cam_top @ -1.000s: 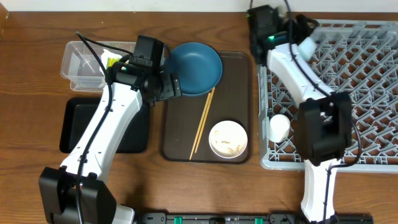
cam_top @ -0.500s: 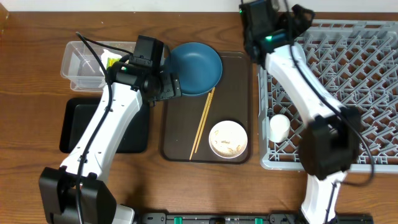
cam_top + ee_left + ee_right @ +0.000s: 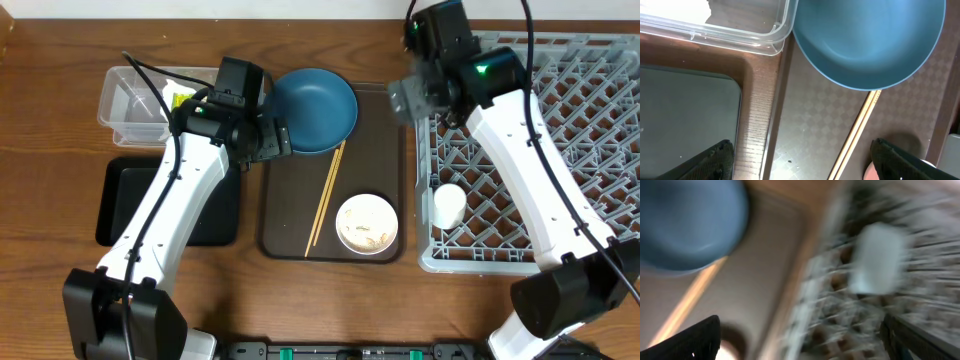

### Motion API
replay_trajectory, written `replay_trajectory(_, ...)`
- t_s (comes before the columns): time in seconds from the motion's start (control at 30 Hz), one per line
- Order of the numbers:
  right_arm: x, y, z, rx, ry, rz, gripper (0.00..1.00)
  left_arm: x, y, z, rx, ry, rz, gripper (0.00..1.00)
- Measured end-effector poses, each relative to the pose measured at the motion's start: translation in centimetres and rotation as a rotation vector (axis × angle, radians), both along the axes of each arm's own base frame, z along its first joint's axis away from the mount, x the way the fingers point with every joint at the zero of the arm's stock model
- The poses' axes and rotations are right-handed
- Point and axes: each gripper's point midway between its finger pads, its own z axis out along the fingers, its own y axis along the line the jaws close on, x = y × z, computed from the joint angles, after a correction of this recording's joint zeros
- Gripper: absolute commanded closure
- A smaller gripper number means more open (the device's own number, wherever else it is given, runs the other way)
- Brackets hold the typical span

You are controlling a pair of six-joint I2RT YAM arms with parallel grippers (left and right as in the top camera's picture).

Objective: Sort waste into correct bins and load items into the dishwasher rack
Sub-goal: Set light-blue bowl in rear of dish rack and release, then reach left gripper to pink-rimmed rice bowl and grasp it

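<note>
The dark blue plate (image 3: 318, 108) (image 3: 870, 40) lies at the back of the brown tray. The chopsticks (image 3: 325, 197) (image 3: 857, 132) lie in front of it. A white bowl (image 3: 367, 223) with rice-like scraps sits at the tray's front. My left gripper (image 3: 277, 138) (image 3: 805, 164) hangs open over the tray's left edge, empty. My right gripper (image 3: 412, 97) (image 3: 805, 340) is open and blurred over the left edge of the grey rack (image 3: 560, 150). A white cup (image 3: 449, 206) stands in the rack. The wrist view shows a pale blurred thing (image 3: 877, 257) there.
A clear bin (image 3: 128, 108) (image 3: 740, 35) with tissue and a yellow-green wrapper (image 3: 180, 97) stands at the back left. The black bin (image 3: 120, 205) (image 3: 685, 115) lies in front of it. The brown tray (image 3: 290, 215) sits between the bins and the rack.
My right arm has swung from the rack's back corner forward and left to the rack's left edge. A pale thing beside that gripper no longer shows overhead. The left arm has not moved.
</note>
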Motion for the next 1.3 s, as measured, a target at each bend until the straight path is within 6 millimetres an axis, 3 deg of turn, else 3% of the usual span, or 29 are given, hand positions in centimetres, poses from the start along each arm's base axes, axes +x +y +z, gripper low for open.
replay_trajectory(0.07, -1.0, 1.2, -0.4, 0.066, 0.053, 0.030, 0.01, 0.0, 0.0, 0.0, 0.000, 0.000, 0.000, 0.10)
replay_trajectory(0.1, -1.5, 1.7, -0.5, 0.093, 0.078, 0.041, 0.02, 0.0, 0.0, 0.0, 0.000, 0.000, 0.000, 0.00)
replay_trajectory(0.23, -3.0, 2.6, -0.9, 0.155, 0.151, 0.061, 0.09, -0.1, -0.3, 0.0, -0.018, 0.006, -0.003, 0.00)
replay_trajectory(0.4, -3.4, 2.0, -1.0, 0.189, 0.187, 0.044, 0.05, -0.5, -1.2, 0.0, -0.069, 0.026, -0.025, 0.00)
replay_trajectory(0.5, -2.8, -0.5, -0.5, 0.209, 0.177, -0.023, 0.01, -0.8, -2.5, 0.2, -0.132, 0.036, -0.059, 0.00)
replay_trajectory(0.57, -2.3, -3.1, 0.6, 0.227, 0.148, -0.088, 0.01, -1.2, -3.6, 0.3, -0.158, 0.043, -0.090, 0.00)
replay_trajectory(0.77, -2.4, -11.6, 4.7, 0.258, 0.019, -0.284, 0.01, -3.9, -9.4, 0.3, -0.154, 0.056, -0.241, 0.04)
replay_trajectory(0.87, -3.4, -14.7, 6.1, 0.261, -0.016, -0.361, 0.01, -5.7, -12.5, 0.2, -0.120, 0.048, -0.303, 0.13)
replay_trajectory(1.07, -5.0, -16.4, 5.8, 0.260, 0.030, -0.420, 0.03, -8.0, -16.2, -1.0, -0.061, 0.044, -0.304, 0.18)
replay_trajectory(1.3, -5.7, -16.4, 5.4, 0.257, 0.064, -0.425, 0.04, -8.3, -19.0, -6.0, 0.004, 0.093, -0.273, 0.18)
